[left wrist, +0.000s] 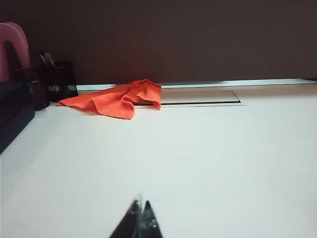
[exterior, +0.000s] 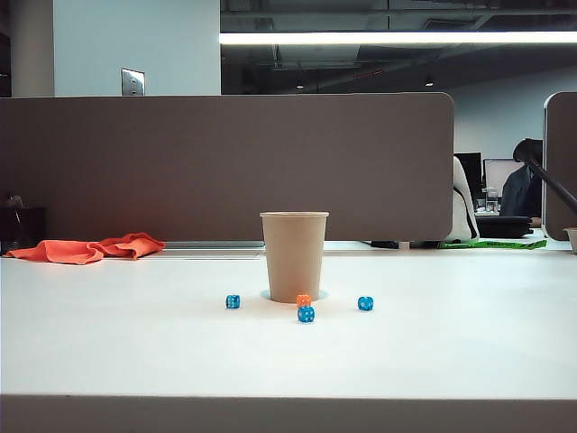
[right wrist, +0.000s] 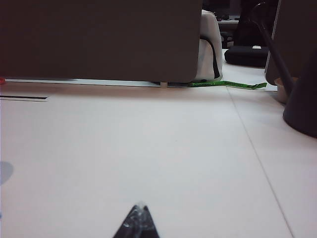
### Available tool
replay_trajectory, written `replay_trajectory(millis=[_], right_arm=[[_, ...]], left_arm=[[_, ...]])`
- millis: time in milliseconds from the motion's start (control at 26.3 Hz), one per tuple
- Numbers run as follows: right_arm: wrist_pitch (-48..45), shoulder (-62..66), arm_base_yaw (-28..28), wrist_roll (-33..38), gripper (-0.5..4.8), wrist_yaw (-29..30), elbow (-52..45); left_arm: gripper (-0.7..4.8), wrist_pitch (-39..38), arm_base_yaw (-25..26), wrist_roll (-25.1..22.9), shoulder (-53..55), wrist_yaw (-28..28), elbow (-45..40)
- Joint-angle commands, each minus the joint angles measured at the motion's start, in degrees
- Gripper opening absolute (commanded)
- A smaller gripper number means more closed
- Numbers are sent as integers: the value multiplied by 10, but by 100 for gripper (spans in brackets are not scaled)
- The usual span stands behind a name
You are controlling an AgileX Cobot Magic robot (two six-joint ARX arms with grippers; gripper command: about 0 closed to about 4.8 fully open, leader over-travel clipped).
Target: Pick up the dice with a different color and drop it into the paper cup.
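Observation:
The tan paper cup [exterior: 294, 255] stands upright in the middle of the white table [exterior: 135, 343]. A tiny orange die [exterior: 304, 300] sits at the cup's foot, just in front of it. Three blue dice lie around it: one to the left [exterior: 233, 301], one directly in front of the orange die [exterior: 306, 314], one to the right [exterior: 365, 303]. No arm shows in the exterior view. My left gripper [left wrist: 140, 204] hangs over bare table, jaws together, holding nothing. My right gripper [right wrist: 140, 207] is likewise shut and empty over bare table. Neither wrist view shows the cup or dice.
An orange cloth [exterior: 86, 249] lies at the table's back left, also in the left wrist view as the cloth [left wrist: 116, 99] beside a black mesh pen holder [left wrist: 59, 80]. A grey partition [exterior: 225, 167] walls the far edge. A dark base [right wrist: 303, 106] stands at the right.

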State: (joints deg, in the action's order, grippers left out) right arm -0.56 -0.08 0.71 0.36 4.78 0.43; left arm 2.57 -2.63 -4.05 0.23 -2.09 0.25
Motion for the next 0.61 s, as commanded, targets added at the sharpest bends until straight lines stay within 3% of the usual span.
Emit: replay_trajectory(millis=[38,418,532,608], right_arm=[[-6,0,0,-2,-1,2,-1],[-9,0,-1,-2,-1,0,-1],[-11,0,-1,-1,-1,1,-1],[-10,0,0,-1,-2,4,1]], left_arm=[[-6,9,1,0,1,13,2],[-6,10,1,2,1,24,2],[-6,9,1,45,1,58,2],[-6,10,1,120,1,92,2]])
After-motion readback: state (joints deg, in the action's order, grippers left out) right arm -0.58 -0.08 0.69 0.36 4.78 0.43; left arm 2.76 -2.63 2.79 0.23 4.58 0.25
